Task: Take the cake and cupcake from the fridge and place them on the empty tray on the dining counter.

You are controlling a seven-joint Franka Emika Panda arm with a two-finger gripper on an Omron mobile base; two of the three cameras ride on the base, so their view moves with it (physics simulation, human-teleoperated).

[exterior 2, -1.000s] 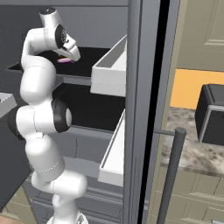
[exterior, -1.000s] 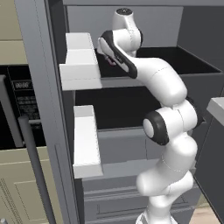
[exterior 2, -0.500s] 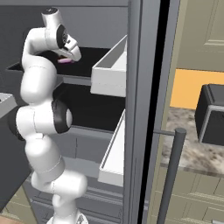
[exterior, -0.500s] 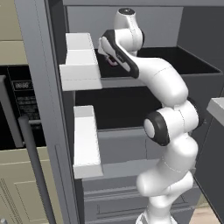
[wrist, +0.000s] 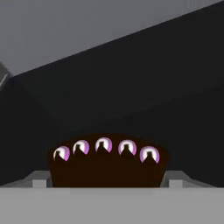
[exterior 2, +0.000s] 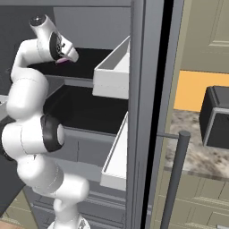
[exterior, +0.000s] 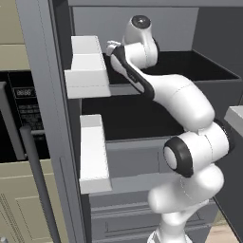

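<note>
The fridge (exterior: 216, 71) stands open and my arm reaches onto its upper black shelf (exterior 2: 89, 58). In the hand view the cake (wrist: 105, 168) sits close up, dark brown with a row of pink and white dabs on top. My gripper (wrist: 105, 183) is closed on the cake, with one grey fingertip (wrist: 39, 180) just left of the cake and the other just right of it. From the right base view the gripper (exterior 2: 67, 57) hangs over a pink bit of the cake (exterior 2: 61, 61). The cupcake and the tray are out of view.
White door bins (exterior: 88, 66) (exterior: 92, 152) hang on the left door, and another bin (exterior 2: 112, 76) on the right door. Long bar handles (exterior: 38, 185) (exterior 2: 176, 179) stand in front. A black oven panel (exterior: 19, 109) is at left, a speckled stone counter (exterior 2: 192, 147) with a dark box (exterior 2: 217, 116) at right.
</note>
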